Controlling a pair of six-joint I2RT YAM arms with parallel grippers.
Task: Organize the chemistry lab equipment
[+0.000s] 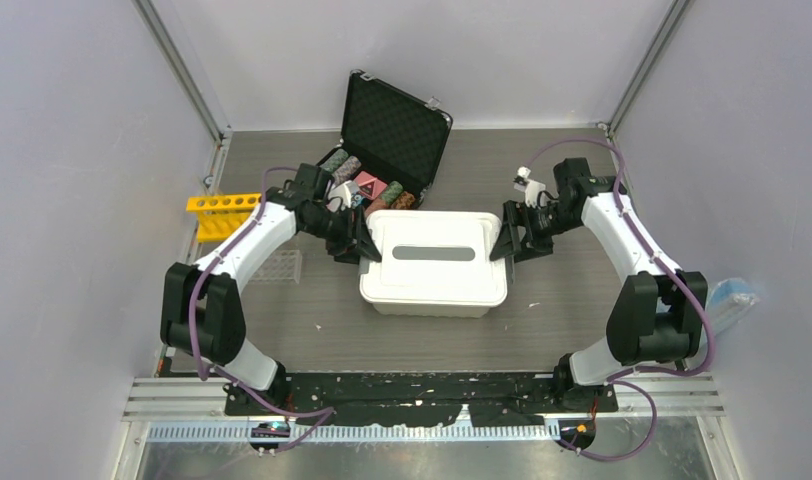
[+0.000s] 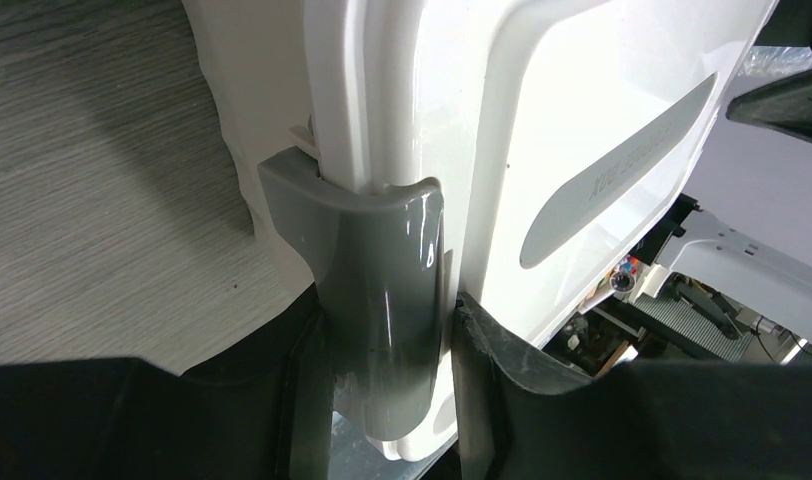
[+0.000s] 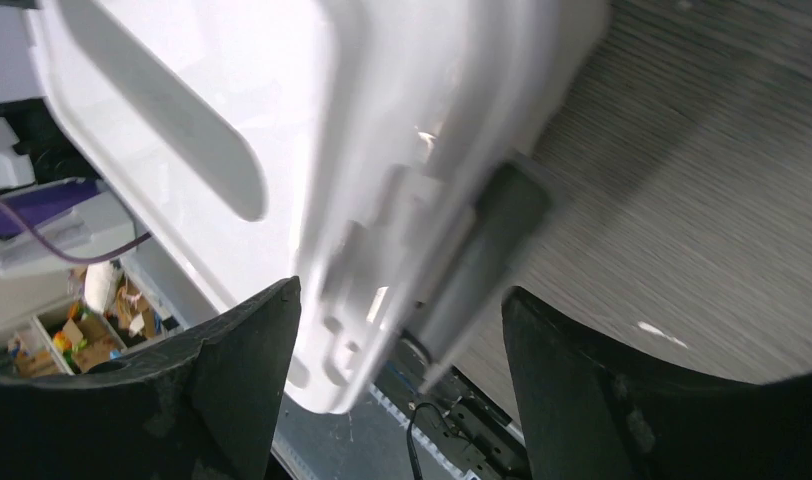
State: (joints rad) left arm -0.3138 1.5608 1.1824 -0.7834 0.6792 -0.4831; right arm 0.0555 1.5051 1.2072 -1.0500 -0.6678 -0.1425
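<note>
A white lidded box [image 1: 434, 262] sits mid-table with a grey latch at each end. My left gripper [image 1: 367, 248] is at its left end; in the left wrist view the left gripper [image 2: 382, 400] is shut on the grey latch [image 2: 382, 290], which fills the gap between the jaws. My right gripper [image 1: 504, 243] is at the right end. There the right gripper [image 3: 402, 340] stands open, with the blurred right latch [image 3: 482, 250] between the jaws and touching neither. A yellow tube rack [image 1: 222, 214] and a clear tube rack [image 1: 280, 266] stand at the left.
An open black case [image 1: 392, 135] of poker chips stands just behind the box, close to my left arm. A bluish item [image 1: 732, 295] lies at the far right past my right arm. Grey walls close in both sides.
</note>
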